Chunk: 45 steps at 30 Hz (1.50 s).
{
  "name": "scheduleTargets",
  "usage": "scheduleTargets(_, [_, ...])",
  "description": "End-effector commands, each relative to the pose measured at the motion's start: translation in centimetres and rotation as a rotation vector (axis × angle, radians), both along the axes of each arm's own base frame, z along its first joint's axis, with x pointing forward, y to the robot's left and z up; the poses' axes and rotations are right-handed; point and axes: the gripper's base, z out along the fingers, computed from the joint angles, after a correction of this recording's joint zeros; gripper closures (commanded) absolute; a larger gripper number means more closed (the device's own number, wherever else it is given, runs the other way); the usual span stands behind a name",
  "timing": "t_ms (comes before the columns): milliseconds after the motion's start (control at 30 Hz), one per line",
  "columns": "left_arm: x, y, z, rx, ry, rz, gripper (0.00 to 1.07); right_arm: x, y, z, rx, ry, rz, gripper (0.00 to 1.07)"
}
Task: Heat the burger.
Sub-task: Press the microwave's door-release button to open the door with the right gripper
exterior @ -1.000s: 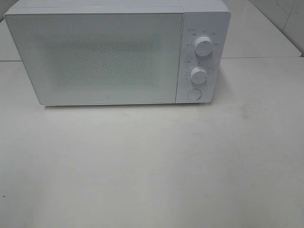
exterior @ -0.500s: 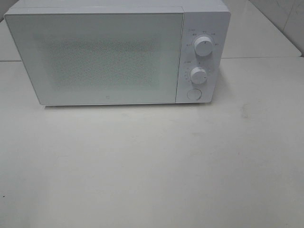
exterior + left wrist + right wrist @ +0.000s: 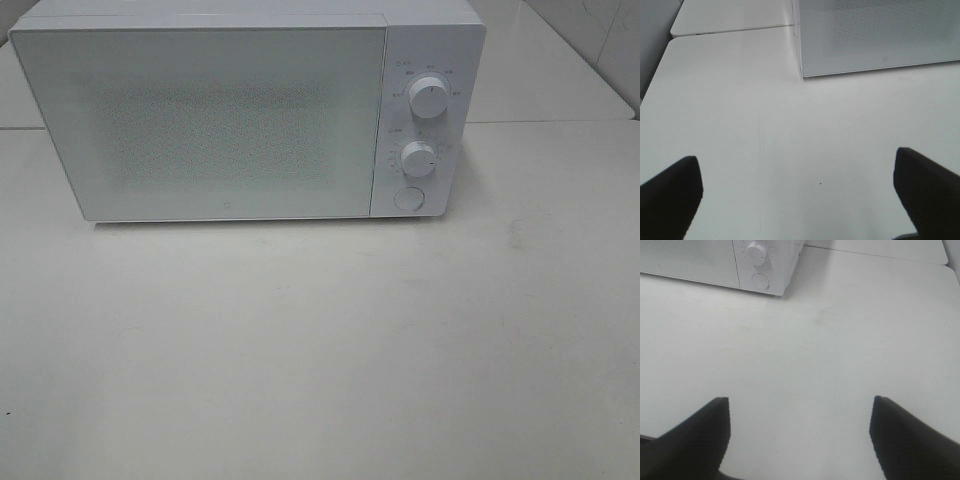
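The burger is out of view in every frame. A white microwave (image 3: 240, 115) stands at the back of the table with its door shut; its lower left corner (image 3: 875, 40) and its control side (image 3: 762, 265) show in the wrist views. My left gripper (image 3: 797, 192) hangs open over bare table in front of the microwave's left corner, nothing between its dark fingers (image 3: 670, 195). Over the table to the right front of the microwave, my right gripper (image 3: 800, 435) is open and empty as well. Neither arm shows in the exterior view.
The microwave's panel carries two round knobs (image 3: 428, 97) (image 3: 418, 159) and a round button (image 3: 408, 197). The white table (image 3: 320, 340) spreads in front of it. A second table surface (image 3: 545, 70) lies behind on the right, past a seam.
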Motion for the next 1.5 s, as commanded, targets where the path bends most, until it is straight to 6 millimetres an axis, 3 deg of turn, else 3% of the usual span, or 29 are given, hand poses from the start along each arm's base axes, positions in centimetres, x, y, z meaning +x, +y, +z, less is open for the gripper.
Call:
scheduleTargets(33, [-0.3, -0.1, 0.0, -0.004, -0.021, -0.001, 0.09, -0.4, 0.0, 0.2, 0.017, -0.046, -0.009, 0.32])
scheduleTargets(267, [-0.3, -0.1, 0.0, -0.004, -0.021, -0.001, 0.09, 1.1, 0.2, 1.5, 0.021, -0.062, -0.011, 0.32])
scheduleTargets(467, [-0.3, -0.1, 0.0, -0.004, -0.021, -0.001, 0.09, 4.8, 0.6, 2.4, 0.037, -0.111, -0.018, 0.33])
scheduleTargets(567, [-0.3, -0.1, 0.0, -0.004, -0.021, -0.001, 0.09, 5.4, 0.6, 2.4, 0.038, -0.116, -0.019, 0.33])
scheduleTargets(633, [-0.3, -0.1, 0.0, -0.004, -0.021, -0.001, 0.09, 7.6, 0.9, 2.6, 0.042, -0.133, -0.024, 0.34])
scheduleTargets(833, [-0.3, -0.1, 0.0, -0.004, -0.021, -0.001, 0.09, 10.5, 1.2, 2.5, 0.043, -0.133, -0.029, 0.36])
scheduleTargets(1167, [-0.3, -0.1, 0.0, -0.004, -0.021, -0.001, 0.09, 16.7, 1.8, 1.1, 0.040, -0.126, -0.040, 0.36])
scheduleTargets(1500, [-0.3, -0.1, 0.0, -0.004, -0.021, -0.001, 0.09, 21.2, 2.3, -1.1, 0.055, -0.137, -0.057, 0.36])
